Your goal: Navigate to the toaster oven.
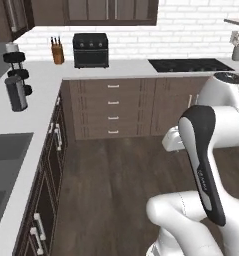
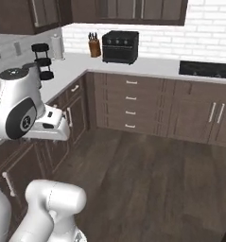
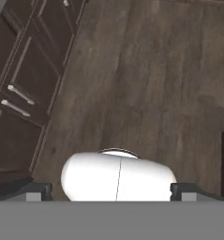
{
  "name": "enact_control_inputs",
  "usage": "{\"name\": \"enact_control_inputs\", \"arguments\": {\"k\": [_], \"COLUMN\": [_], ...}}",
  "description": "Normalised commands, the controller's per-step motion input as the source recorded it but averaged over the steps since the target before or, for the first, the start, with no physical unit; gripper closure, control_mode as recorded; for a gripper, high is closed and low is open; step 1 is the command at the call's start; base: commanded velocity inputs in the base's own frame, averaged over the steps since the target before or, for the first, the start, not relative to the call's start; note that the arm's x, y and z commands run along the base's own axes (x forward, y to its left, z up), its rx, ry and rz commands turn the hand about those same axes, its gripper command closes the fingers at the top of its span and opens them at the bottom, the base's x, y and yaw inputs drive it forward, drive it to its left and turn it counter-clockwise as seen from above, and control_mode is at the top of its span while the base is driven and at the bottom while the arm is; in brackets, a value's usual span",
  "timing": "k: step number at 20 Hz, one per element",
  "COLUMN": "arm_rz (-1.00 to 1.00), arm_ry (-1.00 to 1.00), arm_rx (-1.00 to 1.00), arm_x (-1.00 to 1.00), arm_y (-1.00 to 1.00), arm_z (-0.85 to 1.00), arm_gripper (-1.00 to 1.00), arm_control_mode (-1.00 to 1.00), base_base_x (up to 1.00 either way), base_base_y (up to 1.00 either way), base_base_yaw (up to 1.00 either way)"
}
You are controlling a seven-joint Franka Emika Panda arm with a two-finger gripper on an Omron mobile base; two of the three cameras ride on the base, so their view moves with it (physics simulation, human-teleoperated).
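Observation:
The toaster oven [image 1: 91, 50] is a black box with three round knobs above a door with a bar handle. It stands on the back counter against the white brick wall, left of centre, and also appears as the toaster oven [image 2: 120, 46] in the right base view. My gripper [image 3: 111, 192] hangs over the wooden floor, well short of the counter. Its two dark fingertips [image 3: 38, 191] are spread wide, open, with nothing between them. The white hand [image 1: 173, 140] is folded in close to the arm.
A knife block [image 1: 57, 51] stands just left of the oven. A flat black cooktop [image 1: 191, 65] lies on the counter to its right. The left counter carries a slim coffee machine [image 1: 16, 92] and a sink [image 1: 6, 150]. Drawers [image 1: 113, 107] sit under the back counter, with wooden floor [image 2: 147, 179] between.

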Motion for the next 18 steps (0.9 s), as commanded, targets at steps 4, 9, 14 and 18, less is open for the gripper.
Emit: {"name": "enact_control_inputs", "arguments": {"k": [4, 9, 14, 18], "arm_rz": [0.00, 0.00, 0.00, 0.00], "arm_ry": [0.00, 0.00, 0.00, 0.00], "arm_rx": [0.00, 0.00, 0.00, 0.00], "arm_x": [0.00, 0.00, 0.00, 0.00], "arm_y": [0.00, 0.00, 0.00, 0.00], "arm_z": [0.00, 0.00, 0.00, 0.00], "arm_gripper": [-1.00, -1.00, -1.00, -1.00], "arm_control_mode": [1.00, 1.00, 1.00, 1.00], "base_base_x": [1.00, 1.00, 1.00, 1.00], "base_base_y": [0.00, 0.25, 0.34, 0.45], "base_base_yaw": [-0.29, -0.27, -0.26, -0.24]}}
